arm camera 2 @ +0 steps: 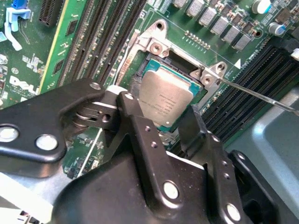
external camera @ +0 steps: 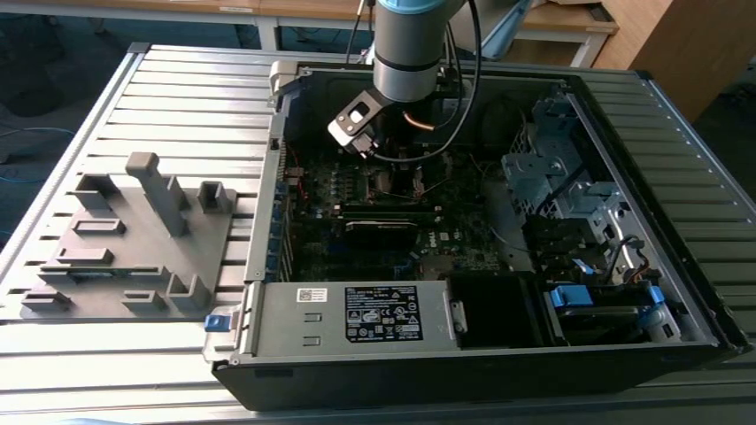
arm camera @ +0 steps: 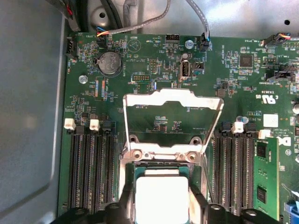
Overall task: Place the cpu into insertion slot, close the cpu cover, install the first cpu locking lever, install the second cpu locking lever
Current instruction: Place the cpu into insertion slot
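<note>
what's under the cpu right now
The cpu, between the gripper's fingers, sits over the insertion slot; its dark edge and silvery rim show around the chip. The slot's contacts are covered by it. The cpu cover is flipped open.

DELL logo legible on the motherboard; tiny print on the power supply sticker (external camera: pixel 381 312); faint etched lines on the cpu (arm camera 2: pixel 164 100)
</note>
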Controlling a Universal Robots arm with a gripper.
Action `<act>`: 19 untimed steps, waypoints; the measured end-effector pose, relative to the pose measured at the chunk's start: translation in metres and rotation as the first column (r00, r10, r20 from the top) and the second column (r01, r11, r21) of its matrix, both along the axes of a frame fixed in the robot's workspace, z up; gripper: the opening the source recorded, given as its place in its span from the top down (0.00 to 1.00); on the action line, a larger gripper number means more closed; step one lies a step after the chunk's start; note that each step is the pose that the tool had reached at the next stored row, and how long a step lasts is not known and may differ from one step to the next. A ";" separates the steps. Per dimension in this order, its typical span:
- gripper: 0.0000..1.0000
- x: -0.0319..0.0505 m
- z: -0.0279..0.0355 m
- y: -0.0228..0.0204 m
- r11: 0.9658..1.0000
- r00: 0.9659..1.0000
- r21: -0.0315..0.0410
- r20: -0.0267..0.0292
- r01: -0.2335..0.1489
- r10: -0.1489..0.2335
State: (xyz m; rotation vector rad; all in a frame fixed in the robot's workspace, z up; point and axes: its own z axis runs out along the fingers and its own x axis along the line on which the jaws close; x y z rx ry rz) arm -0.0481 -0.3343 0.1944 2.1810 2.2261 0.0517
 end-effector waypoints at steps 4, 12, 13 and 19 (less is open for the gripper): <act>0.44 0.0000 0.0000 0.0001 1.000 1.000 0.000 0.000 0.000 0.000; 0.44 0.0001 -0.0001 -0.0001 1.000 1.000 0.000 0.000 0.000 0.000; 0.44 0.0002 -0.0001 -0.0003 1.000 1.000 0.000 0.000 0.000 0.000; 0.44 0.0009 -0.0001 -0.0014 1.000 1.000 0.000 0.000 0.000 0.000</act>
